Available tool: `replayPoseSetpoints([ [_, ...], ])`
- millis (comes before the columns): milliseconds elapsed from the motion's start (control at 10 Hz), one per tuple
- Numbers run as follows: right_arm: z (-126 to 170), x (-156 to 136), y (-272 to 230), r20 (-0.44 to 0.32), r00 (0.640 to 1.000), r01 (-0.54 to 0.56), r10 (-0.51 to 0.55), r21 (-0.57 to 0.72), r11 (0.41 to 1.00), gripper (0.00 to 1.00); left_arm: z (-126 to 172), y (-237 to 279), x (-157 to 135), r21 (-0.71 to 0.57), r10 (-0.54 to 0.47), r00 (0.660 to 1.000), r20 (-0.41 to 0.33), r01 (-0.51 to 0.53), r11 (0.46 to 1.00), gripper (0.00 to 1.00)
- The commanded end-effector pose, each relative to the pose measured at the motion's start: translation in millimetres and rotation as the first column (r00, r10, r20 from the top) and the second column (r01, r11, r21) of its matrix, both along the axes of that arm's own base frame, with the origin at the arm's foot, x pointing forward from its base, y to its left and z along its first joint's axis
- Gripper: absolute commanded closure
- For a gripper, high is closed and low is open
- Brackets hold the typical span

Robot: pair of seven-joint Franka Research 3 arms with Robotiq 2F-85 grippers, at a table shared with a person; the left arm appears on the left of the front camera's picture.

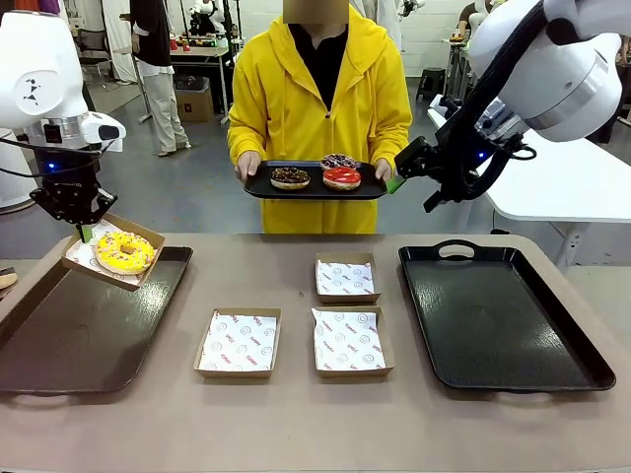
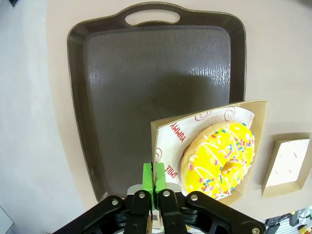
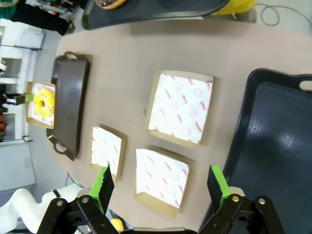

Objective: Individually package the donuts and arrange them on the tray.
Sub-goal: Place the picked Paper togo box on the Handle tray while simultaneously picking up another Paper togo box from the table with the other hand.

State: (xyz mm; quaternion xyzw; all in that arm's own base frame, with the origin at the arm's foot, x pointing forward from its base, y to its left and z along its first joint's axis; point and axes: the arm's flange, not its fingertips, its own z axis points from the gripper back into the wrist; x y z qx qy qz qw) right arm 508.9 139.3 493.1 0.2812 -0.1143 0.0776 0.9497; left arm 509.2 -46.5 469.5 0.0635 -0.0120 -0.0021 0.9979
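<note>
Brown and glossy, a rectangular plastic serving tray (image 1: pixel 59 340) lies bare at the left end of a tan table (image 1: pixel 296 424). Above the tray, the left gripper (image 1: pixel 86 230), black with green pads, is pinched tight on the rim of a square brown cardboard box (image 1: pixel 81 254) lined with printed white paper. The box hangs tilted, and in the left wrist view it overlaps the tray's edge. Inside it sits the yellow-iced ring donut with coloured sprinkles (image 1: pixel 124 252). In the middle of the table lie three empty boxes (image 1: pixel 240 342) (image 1: pixel 347 278) (image 1: pixel 352 341) of the same kind, each with its paper liner showing. Across the table, a person in a yellow hooded top holds a black rectangular tray (image 1: pixel 261 187) in both hands. It carries the chocolate donut with sprinkles (image 1: pixel 290 177), the dark purple donut with white sprinkles (image 1: pixel 339 161) and the glossy red donut (image 1: pixel 342 177). Just beside the right end of that tray, the right gripper (image 3: pixel 161 179) is raised in the air with its jaws spread wide and nothing between them. At the right end of the table lies a black rectangular tray with a handle (image 1: pixel 513 335), also bare. The step in hand appears to be setting the first packaged donut onto the brown tray. The next move likely calls for levelling the box, lowering it flat inside the tray's rim, then releasing the pinch. Three donuts have yet to be boxed.
</note>
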Motion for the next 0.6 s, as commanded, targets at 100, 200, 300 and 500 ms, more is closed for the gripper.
replayPoseSetpoints([
  [100,-11.4,7.6,39.7,-0.034,0.999,-0.009,0.002,-0.19,0.982,0.0,-7.8,13.3,8.5,-0.016,0.033,0.999,0.025,-0.033,0.999,0.99],
  [200,-21.0,13.7,54.7,-0.054,0.998,0.008,-0.022,-0.247,0.969,0.0,-13.3,18.5,11.8,-0.015,0.045,0.999,0.01,-0.045,0.999,0.99],
  [300,-29.9,18.1,67.1,-0.071,0.996,0.021,-0.044,-0.291,0.957,0.0,-15.8,23.4,13.4,-0.018,0.054,0.998,0.012,-0.054,0.998,0.99],
  [500,-45.8,27.7,93.0,-0.087,0.993,0.048,-0.085,-0.363,0.93,0.0,-20.3,29.3,15.9,-0.015,0.076,0.997,0.011,-0.076,0.997,0.99],
])
